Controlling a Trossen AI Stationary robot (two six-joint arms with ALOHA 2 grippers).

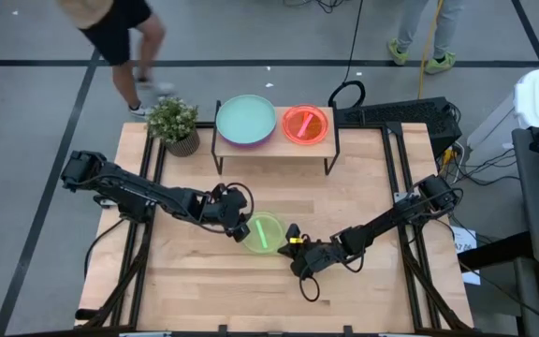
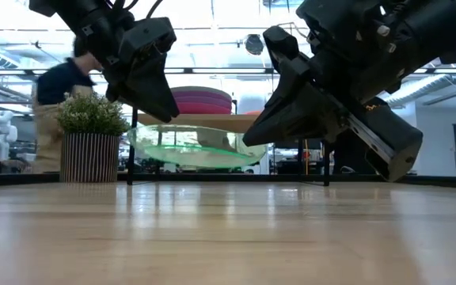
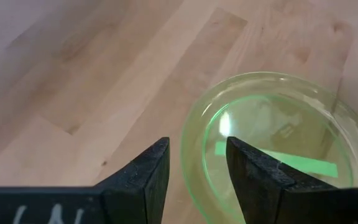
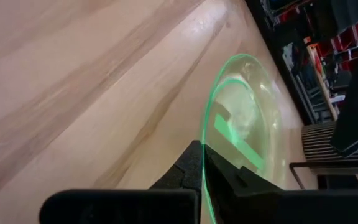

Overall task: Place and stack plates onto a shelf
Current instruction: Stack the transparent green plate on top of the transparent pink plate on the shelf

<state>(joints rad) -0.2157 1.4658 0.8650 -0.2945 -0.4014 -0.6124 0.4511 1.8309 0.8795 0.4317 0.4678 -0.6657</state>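
A translucent lime-green plate hangs above the middle of the table, seen in the low view as the plate clear of the wood. My right gripper is shut on its right rim. My left gripper is open at the plate's left rim, one finger over the plate's inside and one outside it. On the shelf at the far edge, a teal plate tops a purple one, and an orange plate lies beside them. My right gripper pinches the lime-green plate's rim between its two fingers, on the side toward the table's right. The fingers come from the right and near side, slanting down. The plate is lifted clear of the table, roughly level. My left gripper: I cannot tell whether its fingers touch the rim.
A potted plant stands left of the shelf at the far edge. A person's legs show beyond the table, and cables and a keyboard lie at the far right. Bare wood lies near the front edge.
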